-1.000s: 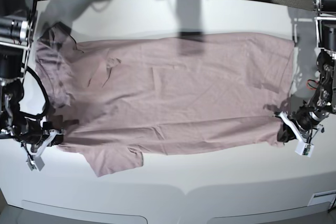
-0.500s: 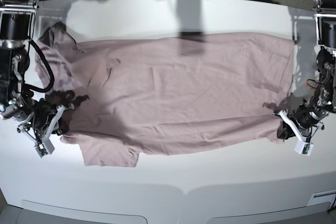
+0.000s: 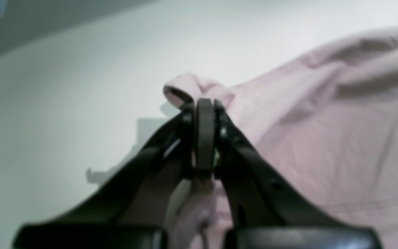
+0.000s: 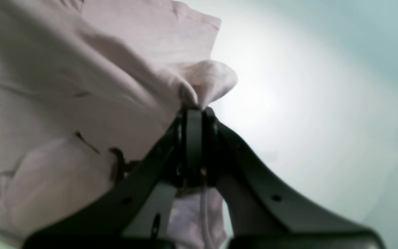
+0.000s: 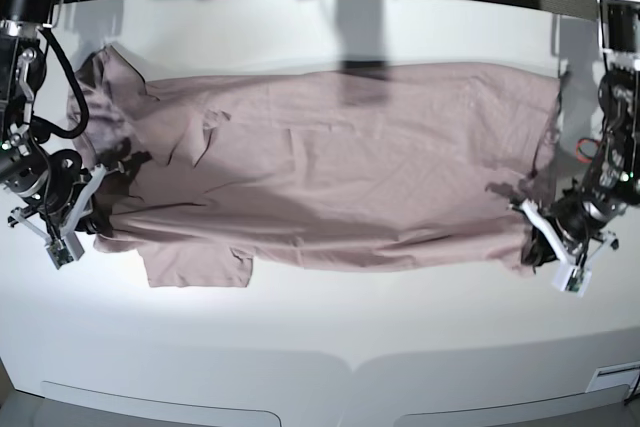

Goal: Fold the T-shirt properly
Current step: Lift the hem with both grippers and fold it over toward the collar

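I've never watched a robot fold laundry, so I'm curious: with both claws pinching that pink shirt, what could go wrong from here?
Each gripper, left gripper and right gripper, pinches only a small nub of the T-shirt, so thin fabric might slip free. The lower sleeve hangs loose and may fold in crooked. Creases near the collar end could get trapped in the fold.

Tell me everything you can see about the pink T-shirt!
The T-shirt is plain dusty pink, thin and soft-looking, with light wrinkles. It lies spread sideways on the white table. The left gripper pinches its near edge at one end and the right gripper at the other, lifting that edge well off the table. One sleeve hangs loose near the front.
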Robot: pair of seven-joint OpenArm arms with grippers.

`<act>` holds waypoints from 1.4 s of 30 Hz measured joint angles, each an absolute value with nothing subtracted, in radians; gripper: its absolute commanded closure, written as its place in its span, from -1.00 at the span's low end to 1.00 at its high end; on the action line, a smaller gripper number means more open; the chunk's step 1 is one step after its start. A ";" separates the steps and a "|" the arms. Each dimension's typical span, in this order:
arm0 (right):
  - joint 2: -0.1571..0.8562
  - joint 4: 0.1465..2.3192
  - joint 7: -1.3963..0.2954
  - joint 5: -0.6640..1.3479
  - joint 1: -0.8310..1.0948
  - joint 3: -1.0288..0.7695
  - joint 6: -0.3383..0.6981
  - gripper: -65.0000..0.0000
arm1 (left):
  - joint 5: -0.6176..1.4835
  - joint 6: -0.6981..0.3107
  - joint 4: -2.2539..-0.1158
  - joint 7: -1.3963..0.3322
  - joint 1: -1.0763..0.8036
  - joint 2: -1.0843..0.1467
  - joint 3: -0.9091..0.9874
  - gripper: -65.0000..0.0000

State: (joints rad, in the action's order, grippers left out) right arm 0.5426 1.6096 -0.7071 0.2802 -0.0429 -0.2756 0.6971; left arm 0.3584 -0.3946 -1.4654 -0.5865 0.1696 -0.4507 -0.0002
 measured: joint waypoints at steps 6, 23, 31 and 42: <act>0.543 1.721 -0.707 0.279 0.023 -0.302 0.697 1.00 | 0.360 -0.393 -1.589 -0.611 0.073 -0.454 0.153 1.00; 0.543 1.943 -0.760 0.318 0.205 -0.456 0.701 1.00 | 0.383 -0.392 -1.876 -0.856 -0.087 -0.455 0.247 1.00; 0.543 1.945 -0.772 0.336 0.313 -0.477 0.702 1.00 | 0.416 -0.369 -1.897 -0.904 -0.164 -0.455 0.247 1.00; 0.543 1.993 -0.865 0.335 0.324 -0.490 0.701 1.00 | 0.417 -0.368 -1.900 -0.971 -0.213 -0.455 0.247 1.00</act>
